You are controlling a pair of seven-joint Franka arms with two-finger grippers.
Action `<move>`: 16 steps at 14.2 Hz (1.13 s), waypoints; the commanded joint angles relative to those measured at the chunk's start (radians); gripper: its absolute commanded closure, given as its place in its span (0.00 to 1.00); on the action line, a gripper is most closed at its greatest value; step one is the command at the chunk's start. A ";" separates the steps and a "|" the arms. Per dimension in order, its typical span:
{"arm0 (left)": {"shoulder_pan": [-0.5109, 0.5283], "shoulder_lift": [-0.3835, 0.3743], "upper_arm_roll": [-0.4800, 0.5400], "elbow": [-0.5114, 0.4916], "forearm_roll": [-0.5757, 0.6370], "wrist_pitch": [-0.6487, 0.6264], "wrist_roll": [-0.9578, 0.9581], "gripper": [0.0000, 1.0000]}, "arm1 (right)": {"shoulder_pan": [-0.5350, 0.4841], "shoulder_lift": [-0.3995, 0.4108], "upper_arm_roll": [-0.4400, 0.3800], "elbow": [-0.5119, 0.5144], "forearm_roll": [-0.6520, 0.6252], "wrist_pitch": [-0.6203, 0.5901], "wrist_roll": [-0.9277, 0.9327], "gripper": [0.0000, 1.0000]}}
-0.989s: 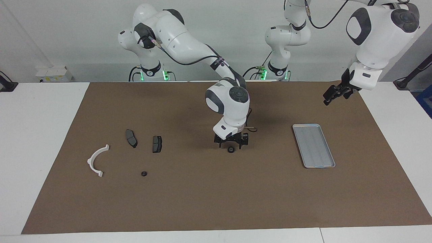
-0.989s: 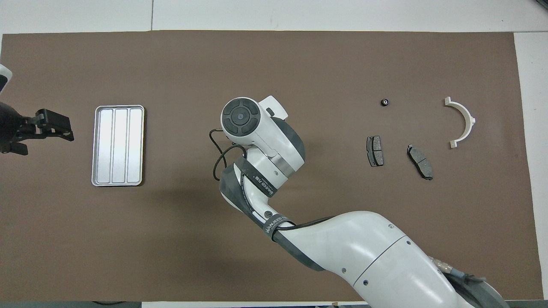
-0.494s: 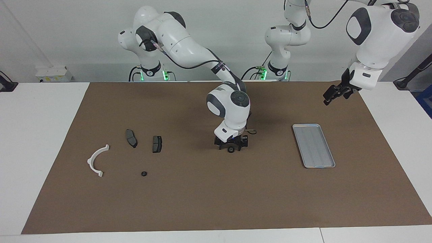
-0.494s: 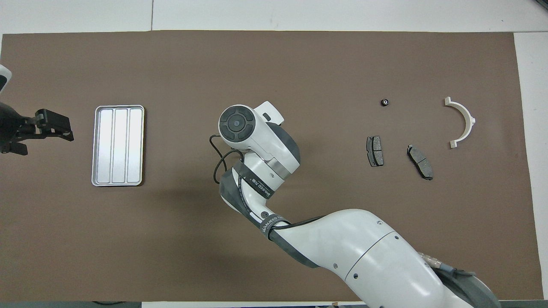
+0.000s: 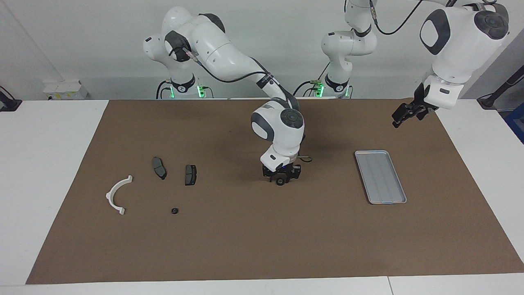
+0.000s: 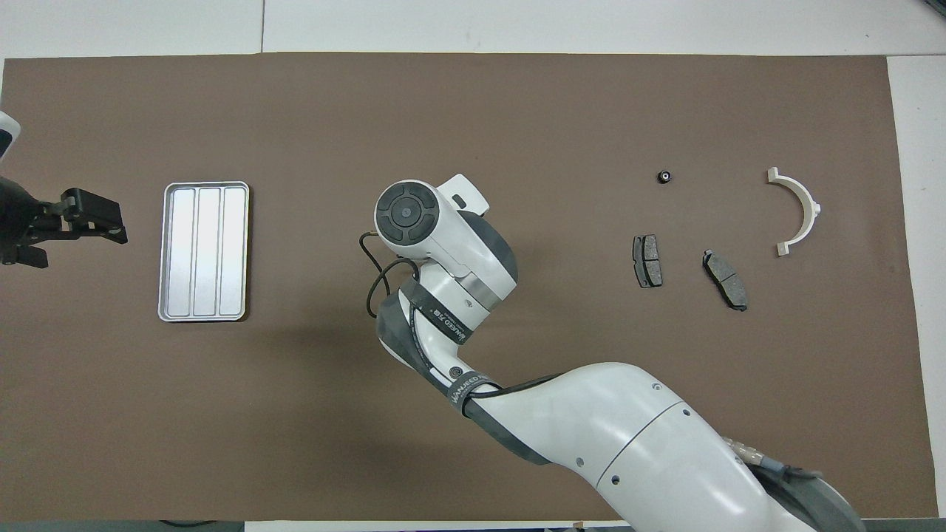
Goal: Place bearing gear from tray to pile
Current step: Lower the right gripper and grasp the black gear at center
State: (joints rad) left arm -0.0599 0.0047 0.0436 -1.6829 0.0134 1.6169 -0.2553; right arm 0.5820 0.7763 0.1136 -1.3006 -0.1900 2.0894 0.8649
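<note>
Right gripper (image 5: 281, 179) low around bearing gear (image 5: 280, 181)

Right arm bent over mid-mat, parts at one end, tray at the other

The right arm (image 6: 473, 295) reaches in over the middle of the brown mat (image 6: 473, 96) on the counter, its wrist hiding its own end effector. The left end effector (image 6: 92, 222) hangs just beside the tray (image 6: 204, 189), toward the left arm's end. Well apart from both, toward the right arm's end, lie two dark pads (image 6: 647, 260), a white arc (image 6: 800, 210) and a small black gear (image 6: 664, 176).
</note>
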 commanded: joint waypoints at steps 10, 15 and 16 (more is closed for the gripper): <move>0.003 -0.032 -0.001 -0.038 -0.012 0.018 0.011 0.00 | -0.022 0.005 0.008 0.001 -0.026 -0.012 0.032 1.00; 0.003 -0.031 -0.001 -0.034 -0.012 0.023 0.007 0.00 | -0.138 -0.054 0.008 0.001 -0.026 -0.037 -0.124 1.00; 0.002 -0.031 0.001 -0.034 -0.012 0.023 0.007 0.00 | -0.158 -0.061 0.009 0.000 -0.022 -0.037 -0.167 1.00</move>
State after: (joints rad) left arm -0.0599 0.0046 0.0436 -1.6829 0.0133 1.6173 -0.2552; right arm 0.4791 0.7500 0.1040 -1.2948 -0.1979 2.0773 0.7719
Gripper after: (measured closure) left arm 0.000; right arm 0.643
